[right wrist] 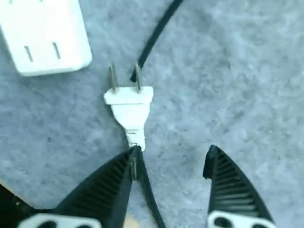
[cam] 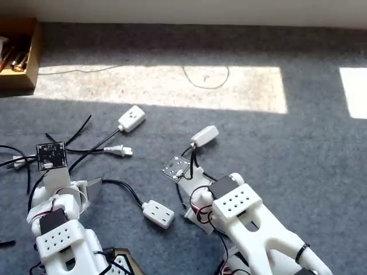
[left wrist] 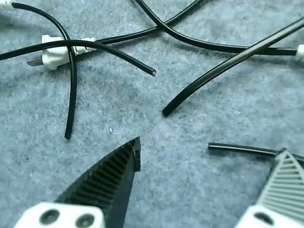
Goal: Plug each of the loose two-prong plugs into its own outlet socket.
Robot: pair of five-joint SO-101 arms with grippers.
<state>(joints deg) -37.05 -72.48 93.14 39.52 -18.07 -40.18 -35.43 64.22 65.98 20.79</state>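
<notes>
Right gripper [right wrist: 173, 156] spread, plug [right wrist: 128, 107] apparently just beside one fingertip [right wrist: 124, 167] | left gripper [left wrist: 211, 149] spread above carpet [left wrist: 190, 190]

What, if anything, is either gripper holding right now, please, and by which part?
Nothing is held. The left gripper is open over carpet; the right gripper is open, with the white plug lying just ahead of its fingertips.

White plug [cam: 118, 150] lies near an outlet socket [cam: 132, 118].
</notes>
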